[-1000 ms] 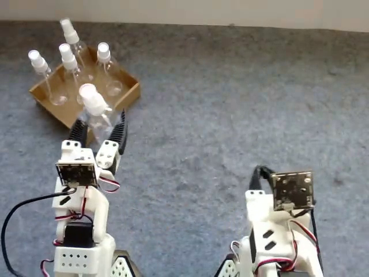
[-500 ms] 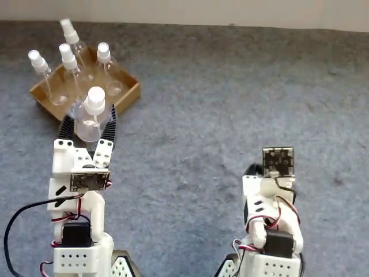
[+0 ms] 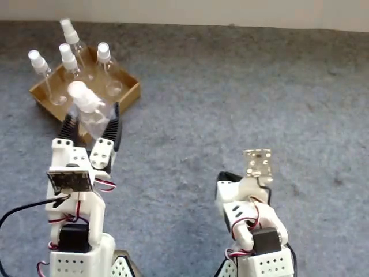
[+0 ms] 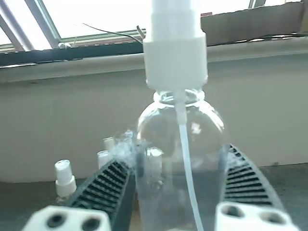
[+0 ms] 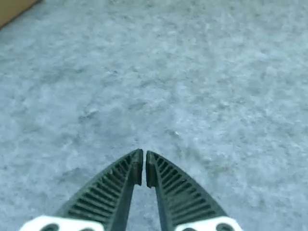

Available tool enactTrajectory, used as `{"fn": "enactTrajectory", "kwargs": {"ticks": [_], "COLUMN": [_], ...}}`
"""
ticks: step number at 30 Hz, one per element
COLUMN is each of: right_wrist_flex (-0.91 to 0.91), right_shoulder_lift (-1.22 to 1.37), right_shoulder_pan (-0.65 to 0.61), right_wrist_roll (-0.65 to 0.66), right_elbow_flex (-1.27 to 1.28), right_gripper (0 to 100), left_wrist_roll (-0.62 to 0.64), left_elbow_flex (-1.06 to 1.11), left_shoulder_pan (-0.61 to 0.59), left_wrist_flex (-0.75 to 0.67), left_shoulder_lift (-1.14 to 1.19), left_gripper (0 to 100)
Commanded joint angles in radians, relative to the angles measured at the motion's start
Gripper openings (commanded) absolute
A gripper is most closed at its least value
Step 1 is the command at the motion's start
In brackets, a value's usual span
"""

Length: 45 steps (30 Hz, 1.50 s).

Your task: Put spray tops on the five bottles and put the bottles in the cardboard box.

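Note:
My left gripper (image 3: 92, 115) is shut on a clear bottle (image 3: 87, 109) with a white spray top (image 3: 79, 92), held tilted above the near edge of the cardboard box (image 3: 131, 92). Several capped bottles (image 3: 68, 57) stand upright in that box. In the left wrist view the held bottle (image 4: 180, 139) stands between the black ribbed fingers (image 4: 108, 187), its white spray top (image 4: 175, 48) above them, and the boxed bottles (image 4: 64, 177) show behind. My right gripper (image 5: 143, 156) is shut on nothing, over bare carpet. The right arm (image 3: 248, 199) is folded low at the front right.
Grey carpet (image 3: 242, 86) covers the whole table, with open room to the right of the box. A corner of the box (image 5: 12, 9) shows in the right wrist view. A pale wall runs along the far edge.
The left arm has tipped the held bottle to the left, over the box's near edge. The right arm has come down and turned to the left.

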Motion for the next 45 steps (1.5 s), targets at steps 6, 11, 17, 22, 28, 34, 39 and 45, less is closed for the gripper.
{"fn": "enactTrajectory", "kwargs": {"ticks": [6,11,17,22,28,34,39,45], "right_wrist_flex": [-0.328,-0.374,-0.432,-0.429,-0.475,-0.490,-0.490,-0.489], "right_shoulder_lift": [-0.007,-0.007,-0.007,-0.007,-0.007,-0.007,-0.007,-0.007], "right_shoulder_pan": [-0.176,-0.275,-0.378,-0.410,-0.409,-0.407,-0.407,-0.407], "right_wrist_roll": [-0.021,-0.017,-0.015,-0.021,-0.023,-0.023,-0.023,-0.023], "right_elbow_flex": [0.133,0.174,0.174,0.174,0.174,0.174,0.174,0.174], "right_gripper": [0.5,0.5,0.5,0.5,0.5,0.5,0.5,0.5], "left_wrist_roll": [0.018,0.020,0.051,0.213,0.250,0.250,0.250,0.250], "left_elbow_flex": [-0.054,-0.056,-0.150,-0.338,-0.478,-0.483,-0.483,-0.481], "left_shoulder_pan": [0.148,0.176,0.185,0.197,0.302,0.394,0.487,0.565], "left_wrist_flex": [0.003,0.003,-0.003,-0.005,-0.031,-0.215,-0.250,-0.247], "left_shoulder_lift": [-0.004,0.002,0.231,0.524,0.809,0.986,1.032,1.009], "left_gripper": [13,12,12,12,12,12,12,12]}}
